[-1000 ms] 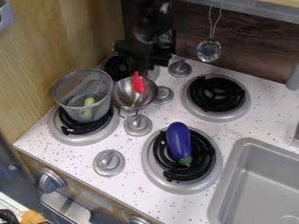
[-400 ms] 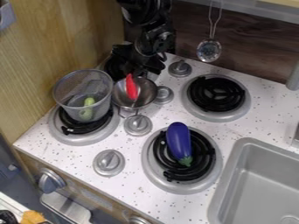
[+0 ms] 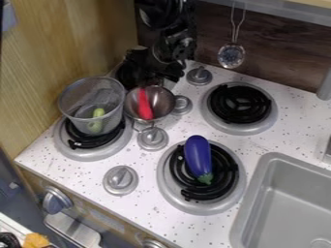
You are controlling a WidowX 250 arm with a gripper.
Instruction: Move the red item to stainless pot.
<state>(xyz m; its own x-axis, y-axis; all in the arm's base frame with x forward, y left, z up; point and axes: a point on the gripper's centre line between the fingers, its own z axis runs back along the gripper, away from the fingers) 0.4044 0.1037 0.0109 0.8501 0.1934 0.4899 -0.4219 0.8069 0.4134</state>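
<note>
Speckled counter (image 3: pixel 77 174) is carrying everything, sloping away under the camera's slant. Grey sink (image 3: pixel 255 169) is taking up the right side, playing no part in this job, as I am judging it.

My black arm (image 3: pixel 169 41) is coming down at the rear, by the back panel, and my gripper (image 3: pixel 157 77) is hanging over the far side of the stainless pot (image 3: pixel 165 102). That placing is making sense to me: from above, I am able to set a thing in without crossing the rim sideways. Whether I am parted or closed, I cannot tell; the dark parts are merging.

Mesh basket (image 3: pixel 69 104) is standing on the front left burner (image 3: pixel 84 154), its wall crowding the pot's left side. I am reading that as a reason for working from behind.

Pot is sitting mouth up, just beside the basket and near 2 knobs. Its open bowl is suiting a drop from above.

Eggplant (image 3: pixel 197 155) is lying across the front burner (image 3: pixel 234 193), well apart, needing nothing.

Red item (image 3: pixel 144 106) is lying inside the pot, long and slanting, 1 end toward the near rim, the other toward me. The wall is probably propping it. I am judging the task nearly done; lifting straight up is seeming wisest, since a sideways brush could be tipping pot or basket.

Green item (image 3: pixel 97 121) is resting in the basket, being fenced off by mesh.
</note>
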